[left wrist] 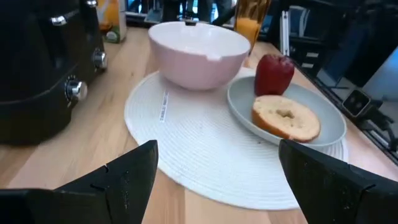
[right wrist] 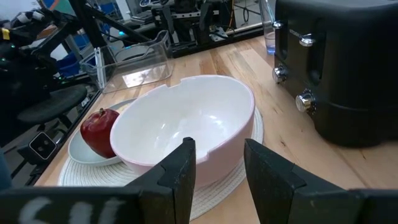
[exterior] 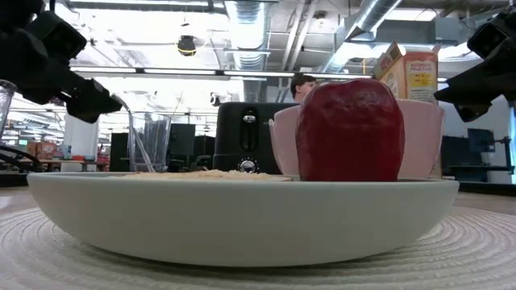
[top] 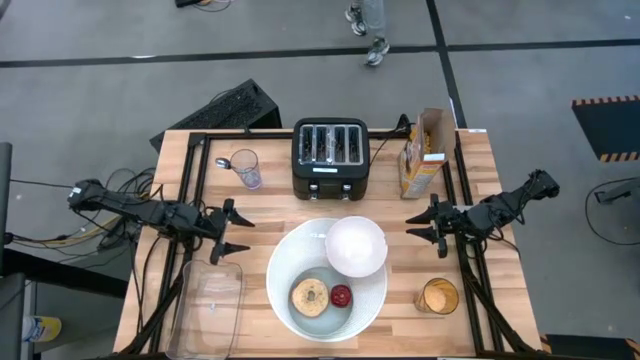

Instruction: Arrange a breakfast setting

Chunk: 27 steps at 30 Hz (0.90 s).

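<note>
A pale blue plate (top: 303, 272) sits on a round white woven mat (left wrist: 186, 149) at the table's near middle. On the plate lie a toasted bagel half (top: 309, 297) and a small red apple (top: 341, 295). A white bowl (top: 356, 245) stands on the mat at the plate's far right and looks empty in the right wrist view. My left gripper (top: 238, 229) hovers open left of the mat, pointing at it. My right gripper (top: 428, 226) hovers right of the bowl with a narrow, empty gap between its fingers (right wrist: 180, 168).
A black toaster (top: 331, 158) stands behind the mat, an open cereal box (top: 425, 150) to its right, and a clear glass (top: 246, 168) to its left. A glass of orange juice (top: 437, 297) is near right, a clear plastic tub (top: 208, 305) near left. A person's feet (top: 370, 30) show beyond the table.
</note>
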Available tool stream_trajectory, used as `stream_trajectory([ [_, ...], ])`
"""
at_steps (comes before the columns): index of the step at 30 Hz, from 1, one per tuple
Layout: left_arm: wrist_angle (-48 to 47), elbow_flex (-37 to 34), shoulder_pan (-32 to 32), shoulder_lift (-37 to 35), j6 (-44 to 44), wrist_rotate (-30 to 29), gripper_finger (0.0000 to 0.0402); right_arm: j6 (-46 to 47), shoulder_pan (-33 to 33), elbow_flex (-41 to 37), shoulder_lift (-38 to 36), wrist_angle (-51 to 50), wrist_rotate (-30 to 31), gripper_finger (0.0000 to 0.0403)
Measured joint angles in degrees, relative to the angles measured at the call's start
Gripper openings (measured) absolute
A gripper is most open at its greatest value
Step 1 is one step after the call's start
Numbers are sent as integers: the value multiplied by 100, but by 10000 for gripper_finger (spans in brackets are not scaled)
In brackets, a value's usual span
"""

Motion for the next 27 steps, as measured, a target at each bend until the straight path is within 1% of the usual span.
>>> stream_trajectory([
  [13, -36, 4, -7, -583, 1, -14, 320, -1, 1, 2, -1, 1, 0, 159],
  [25, -43, 4, -7, -618, 1, -25, 320, 12, 0, 0, -1, 1, 1, 159],
  [27, -43, 4, -7, -618, 1, -25, 320, 226, 1, 2, -1, 3, 2, 159],
])
